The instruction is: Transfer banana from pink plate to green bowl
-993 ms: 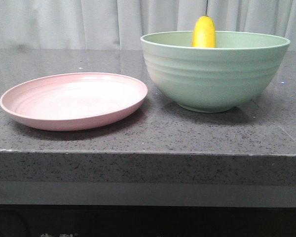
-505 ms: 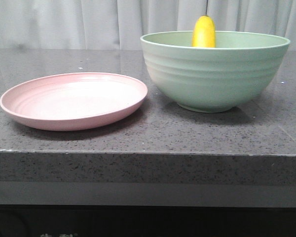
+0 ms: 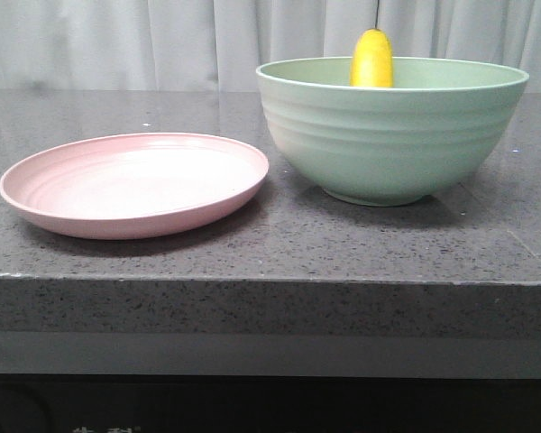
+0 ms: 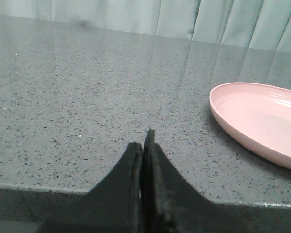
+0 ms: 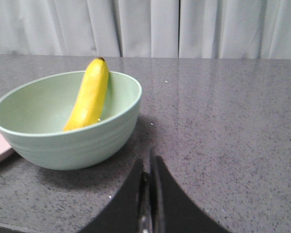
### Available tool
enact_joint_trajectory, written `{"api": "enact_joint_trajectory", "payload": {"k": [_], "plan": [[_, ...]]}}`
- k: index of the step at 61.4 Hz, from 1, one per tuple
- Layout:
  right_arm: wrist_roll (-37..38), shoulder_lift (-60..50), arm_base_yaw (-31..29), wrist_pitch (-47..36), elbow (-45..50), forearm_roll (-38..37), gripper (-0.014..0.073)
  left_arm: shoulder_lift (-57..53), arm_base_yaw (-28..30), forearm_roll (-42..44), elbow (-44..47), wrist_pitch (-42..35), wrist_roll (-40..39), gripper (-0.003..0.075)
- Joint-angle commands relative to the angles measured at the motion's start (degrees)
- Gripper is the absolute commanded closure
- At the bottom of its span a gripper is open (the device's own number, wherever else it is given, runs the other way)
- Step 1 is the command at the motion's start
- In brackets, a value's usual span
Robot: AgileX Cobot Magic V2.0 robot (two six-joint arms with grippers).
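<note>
banana (image 5: 90, 94): it's in the bowl (image 3: 392, 131), leaning up against the far inner wall with its dark stem tip poking over the rim. So the transfer looks done to me.
bowl: sits toward the right side of the counter (image 3: 270, 244), set back from the front edge.
plate (image 3: 133, 183): bare, left of the bowl, rims just beside each other. Can't tell if they actually touch.
left gripper (image 4: 141, 150): jaws pressed together, holding nothing, hanging low off the front edge near the left end, plate off to its side.
right gripper (image 5: 148, 167): jaws closed down to a sliver, also holding nothing, raised up near the front edge and well clear of the bowl.
what could go wrong: honestly not much. The banana is propped pretty upright, so if you bump the bowl while pulling back it could slide down or tip over the rim. Just keep both arms away from the bowl and don't go back in.
front view only: you get plate and bowl side by side, but just the banana's top end above the rim, and no grippers at all.
right wrist only: shows nearly the whole banana inside the bowl and how it leans.
left wrist only: shows the plate and bare counter, no bowl, no banana.
</note>
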Motion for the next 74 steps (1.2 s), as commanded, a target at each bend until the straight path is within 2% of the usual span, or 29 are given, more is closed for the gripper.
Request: {"api": "enact_joint_trajectory", "payload": {"k": [1, 12, 20, 74], "plan": [[-0.47, -1.36, -1.23, -7.05, 2.44, -0.40, 0.0663, -1.39, 0.04, -0.56, 0.26, -5.16, -0.57, 0.0738], [-0.47, -7.03, -3.90, -7.87, 11.35, 1.54, 0.0663, -1.39, 0.04, -0.56, 0.26, -5.16, -0.57, 0.0738], [-0.47, -6.88, -3.95, -13.27, 16.53, 1.69, 0.0663, -1.27, 0.04, -0.56, 0.26, -5.16, -0.57, 0.0738], [-0.47, -6.88, -3.95, -12.07, 16.27, 1.79, 0.0663, -1.27, 0.04, -0.56, 0.26, -5.16, -0.57, 0.0738]]}}
